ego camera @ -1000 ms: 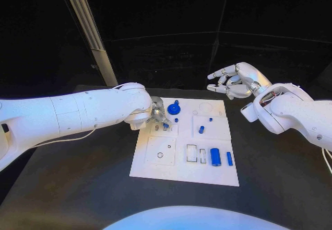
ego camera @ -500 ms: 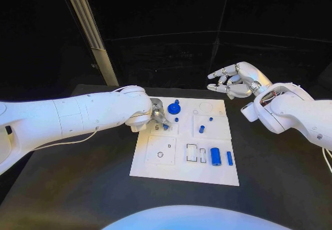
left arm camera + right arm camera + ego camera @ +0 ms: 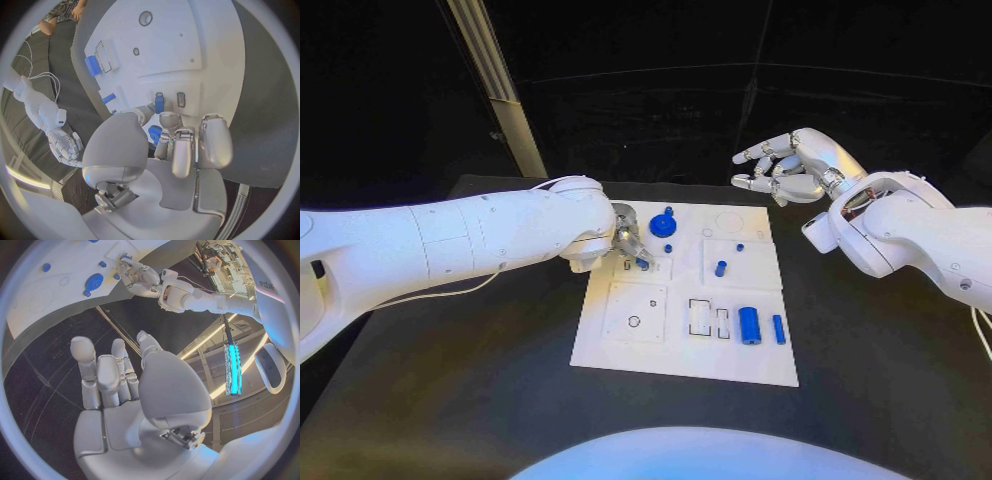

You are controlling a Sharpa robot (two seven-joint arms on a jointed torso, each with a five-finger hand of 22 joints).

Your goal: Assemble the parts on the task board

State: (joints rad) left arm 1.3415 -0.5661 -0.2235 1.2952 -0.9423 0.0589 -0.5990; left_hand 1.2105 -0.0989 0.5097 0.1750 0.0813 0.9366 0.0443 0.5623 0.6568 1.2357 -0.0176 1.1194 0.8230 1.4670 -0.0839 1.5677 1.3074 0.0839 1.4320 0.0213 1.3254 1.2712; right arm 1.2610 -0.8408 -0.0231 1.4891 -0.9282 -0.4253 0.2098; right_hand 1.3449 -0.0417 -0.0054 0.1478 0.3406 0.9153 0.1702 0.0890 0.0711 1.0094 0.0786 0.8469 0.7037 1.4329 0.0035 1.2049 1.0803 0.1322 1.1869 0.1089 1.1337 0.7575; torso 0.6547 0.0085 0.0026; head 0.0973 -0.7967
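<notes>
Small blue part (image 3: 159, 103) being pinched by the left hand (image 3: 626, 238) over the task board's (image 3: 646, 345) far-left corner

The part is being held upright at a slot in the white board, which is lying mid-surface (image 3: 459, 400); its tip is being gripped between the hand's fingertips (image 3: 166, 119). A round blue disc (image 3: 662, 227) is sitting just beside that hand, and a fat blue cylinder (image 3: 749, 327) is lying near the board's right edge. The right hand (image 3: 788, 168) is being kept raised beyond the far-right corner, fingers partly curled, nothing in it.
</notes>
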